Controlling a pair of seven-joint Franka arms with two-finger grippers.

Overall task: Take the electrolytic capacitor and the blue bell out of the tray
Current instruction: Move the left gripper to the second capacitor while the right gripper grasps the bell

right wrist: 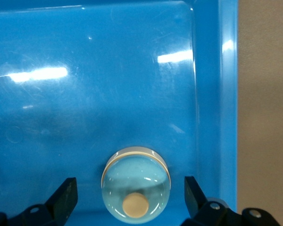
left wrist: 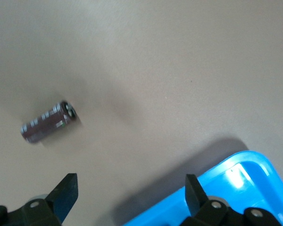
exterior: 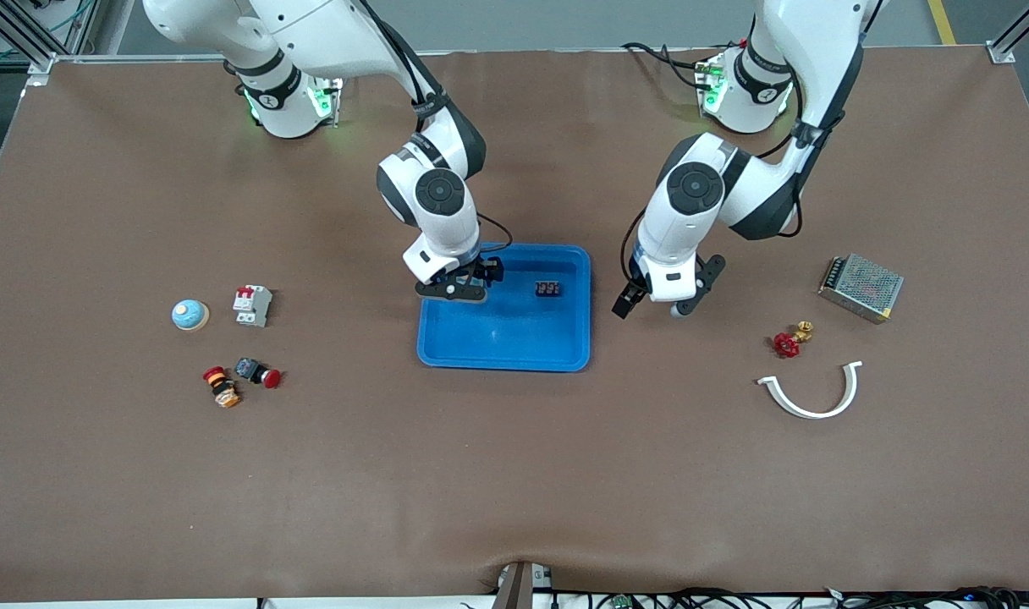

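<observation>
Right end effector point(right wrist: 127, 200) released over blue tray point(right wrist: 212, 94), bell point(right wrist: 136, 181) resting inside between its fingers. Left end effector point(left wrist: 129, 195) released beside tray, capacitor point(left wrist: 48, 122) lying on desk point(left wrist: 179, 70).

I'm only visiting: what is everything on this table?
tray: 1, blue, mid-table
bells: 2, light blue; tray bell under right tool, table bell toward right arm's end
capacitor: 1, dark, on table beside tray
black part: 1, in tray
breaker: 1, white-red, beside table bell
push buttons: 2, red-capped, nearer camera than breaker
power supply: 1, metal, toward left arm's end
valve: 1, red-brass, nearer camera than power supply
curved strip: 1, white, nearer camera than valve
left tool: 1, open, over table near capacitor
right tool: 1, open, over tray bell
</observation>
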